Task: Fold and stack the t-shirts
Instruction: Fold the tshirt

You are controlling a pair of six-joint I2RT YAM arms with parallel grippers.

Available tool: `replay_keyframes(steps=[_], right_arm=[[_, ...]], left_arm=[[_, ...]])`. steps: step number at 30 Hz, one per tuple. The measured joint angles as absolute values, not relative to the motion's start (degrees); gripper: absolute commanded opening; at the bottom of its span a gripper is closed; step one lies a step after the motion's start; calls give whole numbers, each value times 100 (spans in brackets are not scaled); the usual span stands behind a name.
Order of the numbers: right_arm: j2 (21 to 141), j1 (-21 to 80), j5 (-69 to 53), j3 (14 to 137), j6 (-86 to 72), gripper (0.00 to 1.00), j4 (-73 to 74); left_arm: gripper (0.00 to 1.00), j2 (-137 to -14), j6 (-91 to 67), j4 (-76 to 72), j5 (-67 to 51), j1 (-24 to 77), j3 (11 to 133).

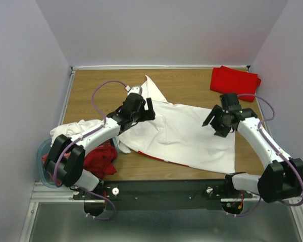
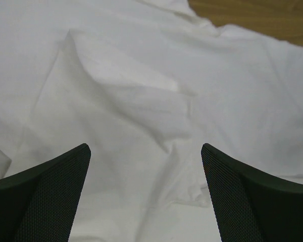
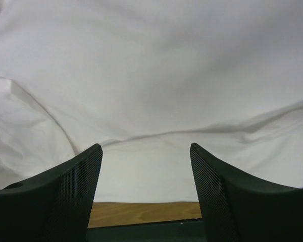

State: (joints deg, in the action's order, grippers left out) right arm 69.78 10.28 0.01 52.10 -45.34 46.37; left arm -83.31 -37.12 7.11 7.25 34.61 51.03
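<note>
Spreading step: white t-shirt (image 1: 187, 133) lies open on table (image 1: 91, 83), creased beneath left gripper (image 2: 145, 151). It and right gripper (image 3: 145, 148) both hover, jaws apart, holding nothing. Should pinch opposite hems and tug creases flat before any fold.

No readable text, label, brand or number in any view. White t-shirt (image 1: 192, 136): plain cloth facing up, with a thin red strip showing at its near edge, nothing legible there. Folded red t-shirt (image 1: 234, 80) at far right: plain, nothing legible. Both wrist views show unmarked white cloth and a strip of wooden table top.
</note>
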Motion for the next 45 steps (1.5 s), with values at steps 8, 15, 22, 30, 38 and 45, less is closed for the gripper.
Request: replay_keyframes(steps=[8,15,22,30,38,45], right_arm=[[8409,86,318,6729,-3734,63,4558],[9504,-904,390,7476,-3221,58,4259],[10440,-1096,445,7959,-3033,53,4047],[11340,-1302,633,8333,-2921,49,3916],[11705,-1363,711,8486,-2847,42,3859],[11813,-1376,722,8615,-2823,12,3800]], left_arm=[[95,-9402,-3033,1009,819,3146,6967],[95,-10543,-2679,1253,792,3063,7994],[95,-11126,-2484,1385,679,2908,8584],[95,-11271,-2397,1476,596,2724,8816],[95,-11734,-2298,1564,569,2718,9139],[83,-12007,-2198,1653,580,2718,9354]])
